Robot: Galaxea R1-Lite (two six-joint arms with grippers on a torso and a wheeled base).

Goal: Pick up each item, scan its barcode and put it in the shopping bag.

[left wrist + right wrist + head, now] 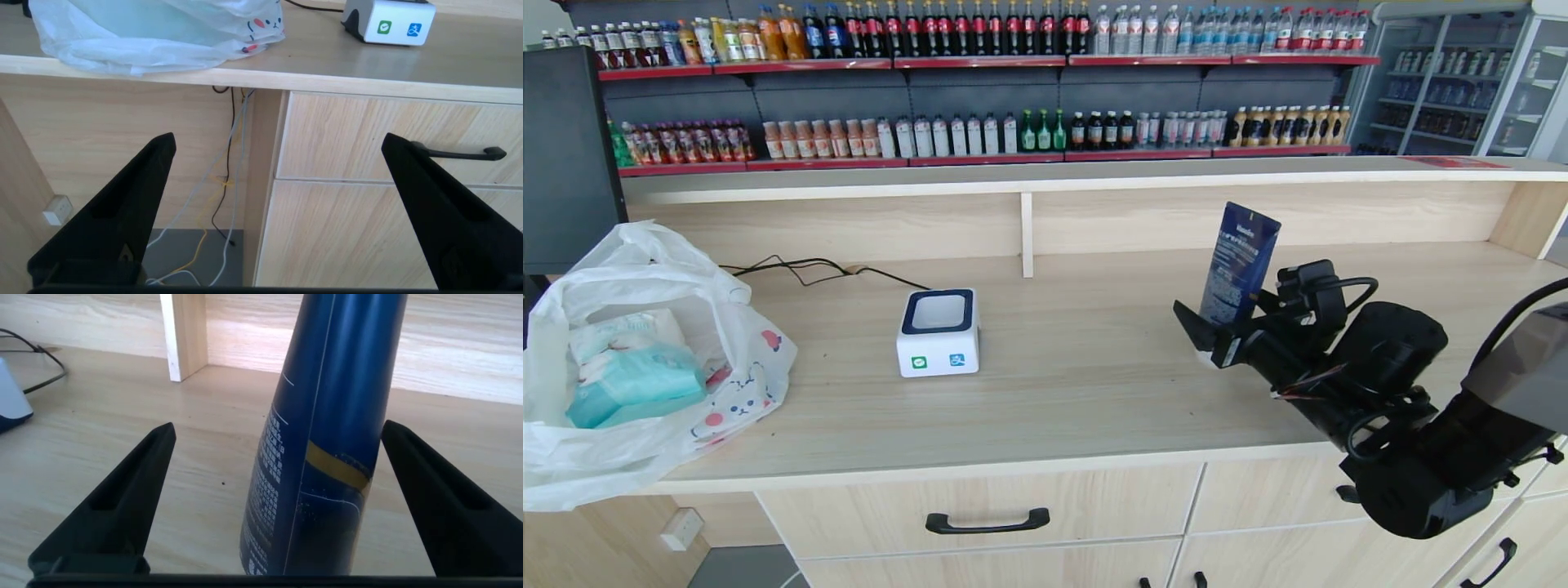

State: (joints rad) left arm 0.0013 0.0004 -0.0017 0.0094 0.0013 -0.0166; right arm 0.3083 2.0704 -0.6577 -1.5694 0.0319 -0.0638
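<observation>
A dark blue tube [1240, 263] stands tilted on the wooden counter [1094, 384], right of the middle. My right gripper [1221, 317] is open around its lower part, one finger on each side; in the right wrist view the tube [327, 441] stands between the spread fingers [114, 506], leaning against the right-hand one. The white barcode scanner [938, 331] sits mid-counter. The white shopping bag [645, 359] lies open at the left end, with pale tissue packs [633, 380] inside. My left gripper [274, 229] hangs open and empty below the counter's edge, facing the drawers [392, 139].
A black cable [800, 268] runs from the scanner toward the bag. A raised back ledge with a thin upright divider [1027, 233] closes off the counter's far side. Shelves of bottles [980, 135] stand behind. Bare counter lies between scanner and tube.
</observation>
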